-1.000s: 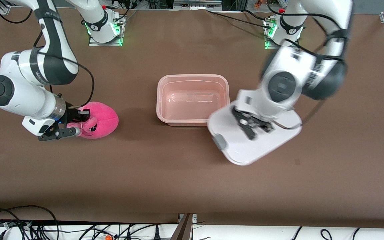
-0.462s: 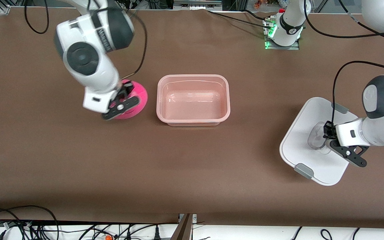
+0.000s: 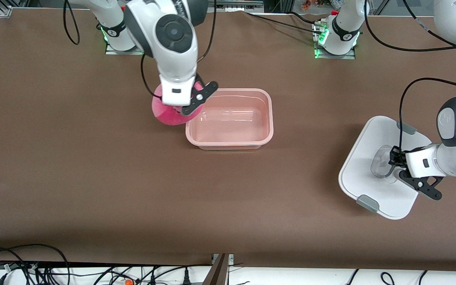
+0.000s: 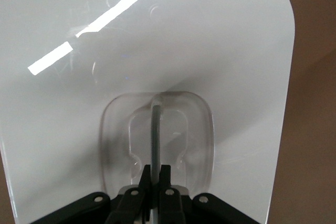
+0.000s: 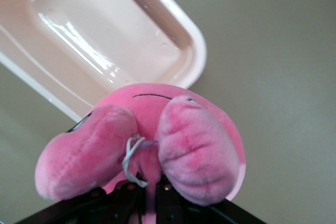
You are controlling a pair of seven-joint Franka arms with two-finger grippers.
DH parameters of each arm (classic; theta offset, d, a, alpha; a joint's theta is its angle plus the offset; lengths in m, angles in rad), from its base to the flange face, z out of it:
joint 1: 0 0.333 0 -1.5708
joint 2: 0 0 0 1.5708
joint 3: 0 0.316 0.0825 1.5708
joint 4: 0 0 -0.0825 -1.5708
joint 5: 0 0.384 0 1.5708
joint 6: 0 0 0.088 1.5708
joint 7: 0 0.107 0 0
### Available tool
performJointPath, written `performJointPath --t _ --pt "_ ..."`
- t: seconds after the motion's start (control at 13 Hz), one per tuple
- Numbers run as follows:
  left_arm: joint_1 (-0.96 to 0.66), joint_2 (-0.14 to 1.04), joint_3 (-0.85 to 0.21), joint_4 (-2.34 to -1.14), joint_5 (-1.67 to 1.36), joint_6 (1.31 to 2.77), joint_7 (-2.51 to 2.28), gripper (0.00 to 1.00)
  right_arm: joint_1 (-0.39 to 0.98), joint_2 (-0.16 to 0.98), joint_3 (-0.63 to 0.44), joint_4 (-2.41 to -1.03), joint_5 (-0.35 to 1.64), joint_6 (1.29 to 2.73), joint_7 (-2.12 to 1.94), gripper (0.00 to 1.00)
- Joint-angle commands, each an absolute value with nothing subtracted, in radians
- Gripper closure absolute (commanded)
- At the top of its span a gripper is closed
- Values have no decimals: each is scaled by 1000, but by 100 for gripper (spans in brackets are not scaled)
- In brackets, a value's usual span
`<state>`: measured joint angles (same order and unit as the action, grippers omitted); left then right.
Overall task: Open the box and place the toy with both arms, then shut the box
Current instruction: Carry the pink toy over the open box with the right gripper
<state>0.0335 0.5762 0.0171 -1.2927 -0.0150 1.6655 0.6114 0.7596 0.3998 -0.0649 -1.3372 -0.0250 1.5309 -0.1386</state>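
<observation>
Since half a second ago the right arm has carried the toy (image 3: 169, 114) from over bare table to just over the box's (image 3: 229, 118) rim at the end toward the right arm, while the left arm has barely shifted, its lid (image 3: 384, 166) staying at the left arm's end of the table. The right end effector (image 3: 190, 103) is clamped together on the tuft between the toy's two ears (image 5: 191, 148), so the plush hangs beneath it, ears up and body down; its face markings (image 5: 152, 96) turn toward the open box in the right wrist view. The toy looks light, soft and squashy, so it should sag and swing a little in transit, and a pinch on the ears or a fold of fabric seems the surest hold. The left end effector (image 3: 397, 161) is closed on the thin upright tab of the clear recessed handle (image 4: 156, 135), with the lid held well above the table. The lid looks stiff, smooth and light, and that central handle is the natural place to grip. The box sits open mid-table, long axis running between the two arms' ends, and the lid's long axis lies skewed to it, grey clips (image 3: 367, 202) at its short ends.
</observation>
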Motion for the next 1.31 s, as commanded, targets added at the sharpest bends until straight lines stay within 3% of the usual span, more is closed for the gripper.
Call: performJointPath --t 0.0,0.23,1.23 --pt "40 569 9 -1298 -18 1661 614 100 816 475 -77 -1205 -55 1456 -221 100" --pt "35 569 9 -1299 -17 1663 614 100 873 590 -80 -1059 -69 1342 -285 100" --pt "29 571 8 -1299 -18 1666 614 100 976 759 -81 -945 -279 1359 -555 100"
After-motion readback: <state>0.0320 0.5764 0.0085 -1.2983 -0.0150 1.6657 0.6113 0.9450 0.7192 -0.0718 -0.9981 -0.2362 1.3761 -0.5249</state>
